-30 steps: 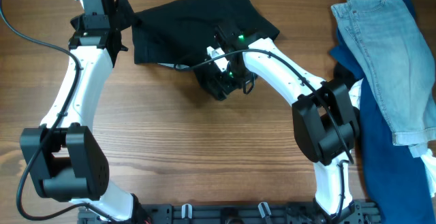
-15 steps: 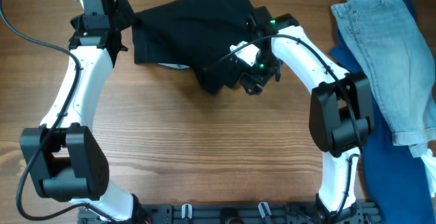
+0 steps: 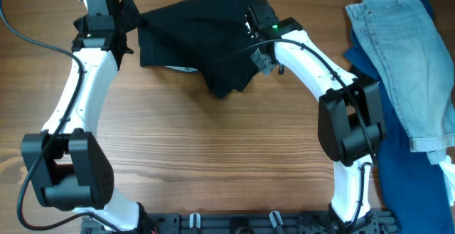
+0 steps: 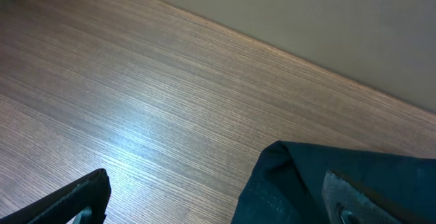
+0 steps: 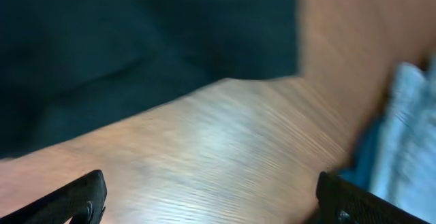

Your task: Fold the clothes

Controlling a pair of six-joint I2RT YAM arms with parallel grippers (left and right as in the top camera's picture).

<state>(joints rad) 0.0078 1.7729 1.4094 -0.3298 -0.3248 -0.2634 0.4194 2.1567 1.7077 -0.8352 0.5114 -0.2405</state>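
Overhead: black garment [image 3: 206,35] lies bunched at far middle of wooden table [image 3: 213,156]. Left gripper [image 4: 221,207] at its left edge, right gripper [image 5: 218,207] beside right edge, both gaping, empty. I judge regrasp pending: next, pinch edges, spread flat.

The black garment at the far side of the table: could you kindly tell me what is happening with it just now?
Two robot arms are working on folding the black garment, which lies bunched on the wooden table. Both pincers are open and hold nothing: the left pincer sits at the garment's left edge, the right pincer by its right edge. The jeans lie apart on dark blue fabric at the right.
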